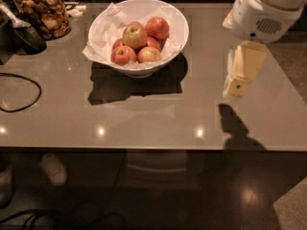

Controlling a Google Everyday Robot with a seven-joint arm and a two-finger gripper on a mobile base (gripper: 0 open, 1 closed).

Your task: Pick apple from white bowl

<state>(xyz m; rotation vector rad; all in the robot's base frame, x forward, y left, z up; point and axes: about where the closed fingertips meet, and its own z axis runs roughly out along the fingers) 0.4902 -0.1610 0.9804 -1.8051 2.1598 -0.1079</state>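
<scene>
End effector (239, 79) apart from white bowl (179, 28)

The white bowl (177, 28) is smooth and glossy, and the paper (101, 32) inside it is crumpled and matt. The apple (135, 35) has a smooth skin with a little shine. The table (144, 119) is glossy and mirrors small lights. The gripper (238, 78), of matt cream plastic, hangs over the table's right side. The jar (45, 11) is clear glass.
</scene>
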